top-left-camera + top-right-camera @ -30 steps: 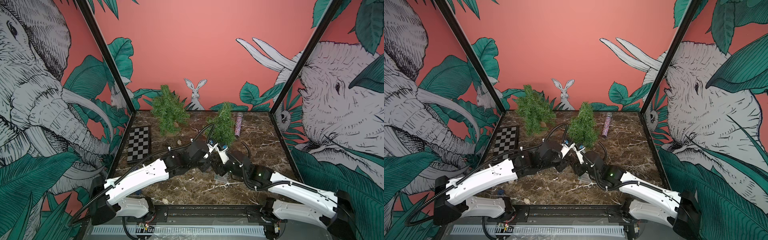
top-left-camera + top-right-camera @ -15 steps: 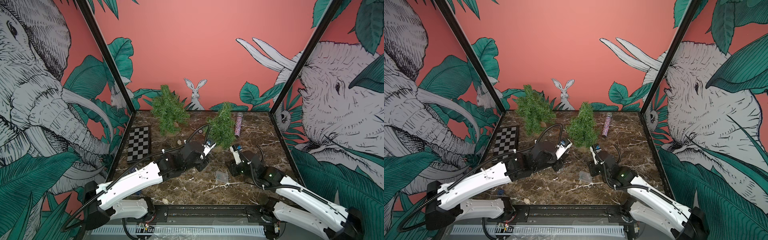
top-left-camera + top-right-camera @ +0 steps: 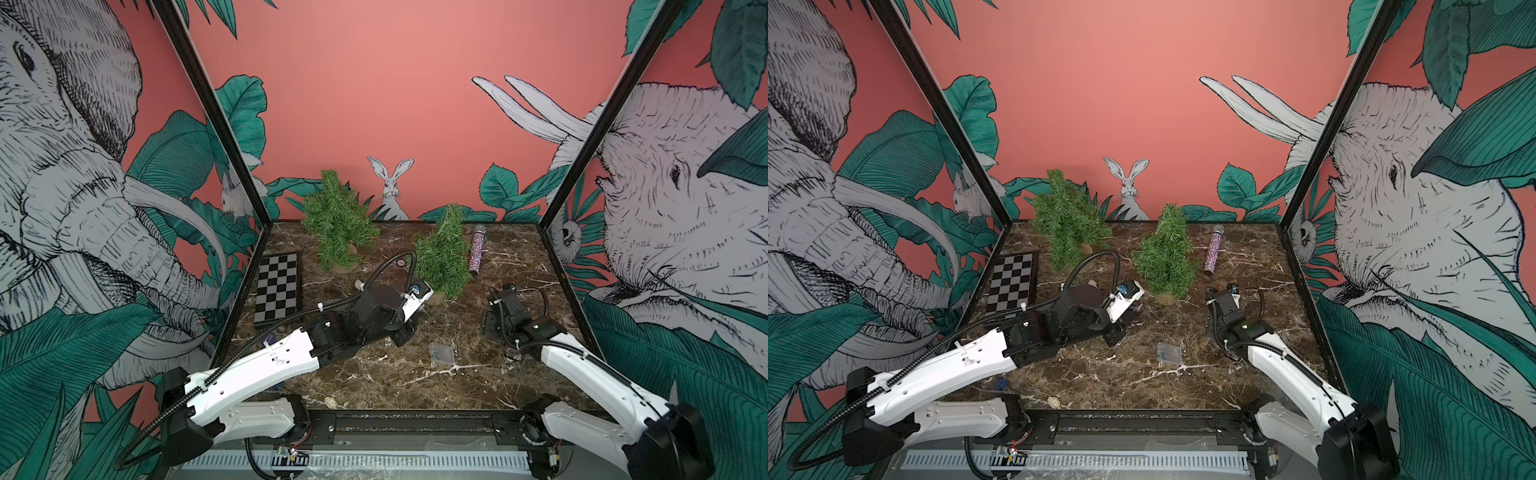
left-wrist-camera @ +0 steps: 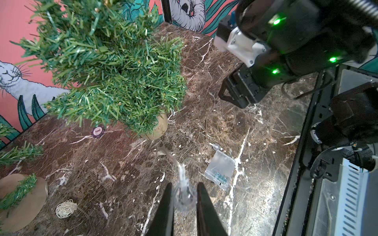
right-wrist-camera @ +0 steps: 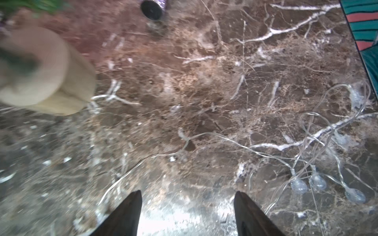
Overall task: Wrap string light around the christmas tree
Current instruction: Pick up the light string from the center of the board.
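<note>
String light (image 5: 298, 187): thin clear wire with small round see-through bulbs. Very light, soft and floppy. Quick to tangle and to catch on the green needles. Probably slippery on the bare wire, so better to pinch at a bulb. Maybe easy to crack, so no hard squeeze.

Left gripper (image 4: 184, 186) clamped on one bulb (image 4: 185, 197), squeezed between the two black jaws. A little nearer than the christmas tree (image 4: 106, 61) and left of the clear battery box (image 4: 219, 170). Wire trailing away from that bulb over the marble toward the tree.

Right gripper (image 5: 188, 192) spread wide and holding nothing, low over the marble table (image 5: 204, 81), right of the tree. One strand lying just past the jaw tips, not between them. Other bulbs in a loose heap off to one side, toward the right wall (image 5: 364, 30).
</note>
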You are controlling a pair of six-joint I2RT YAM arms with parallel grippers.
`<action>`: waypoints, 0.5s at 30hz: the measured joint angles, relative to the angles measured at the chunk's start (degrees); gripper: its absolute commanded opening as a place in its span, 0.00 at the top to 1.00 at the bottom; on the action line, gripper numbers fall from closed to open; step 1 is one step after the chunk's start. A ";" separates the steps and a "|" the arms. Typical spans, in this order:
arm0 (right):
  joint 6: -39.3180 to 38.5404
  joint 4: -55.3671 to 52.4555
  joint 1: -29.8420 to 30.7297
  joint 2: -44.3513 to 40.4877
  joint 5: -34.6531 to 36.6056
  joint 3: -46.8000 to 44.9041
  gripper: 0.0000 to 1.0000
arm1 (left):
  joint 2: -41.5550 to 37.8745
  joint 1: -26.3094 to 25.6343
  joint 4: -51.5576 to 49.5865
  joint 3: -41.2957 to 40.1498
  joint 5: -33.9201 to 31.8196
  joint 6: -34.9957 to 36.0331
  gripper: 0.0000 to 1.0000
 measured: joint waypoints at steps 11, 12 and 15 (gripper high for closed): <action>4.57 9.79 -0.48 15.15 1.03 0.50 0.35 | 0.00 0.00 0.61 -0.83 0.07 0.11 1.00; 4.98 10.54 -0.48 16.33 1.42 0.83 0.35 | 0.00 0.00 0.70 -0.96 0.07 0.13 1.00; 6.21 12.92 -0.79 19.47 2.32 1.73 0.38 | 0.00 0.00 0.81 -1.14 0.09 0.24 1.00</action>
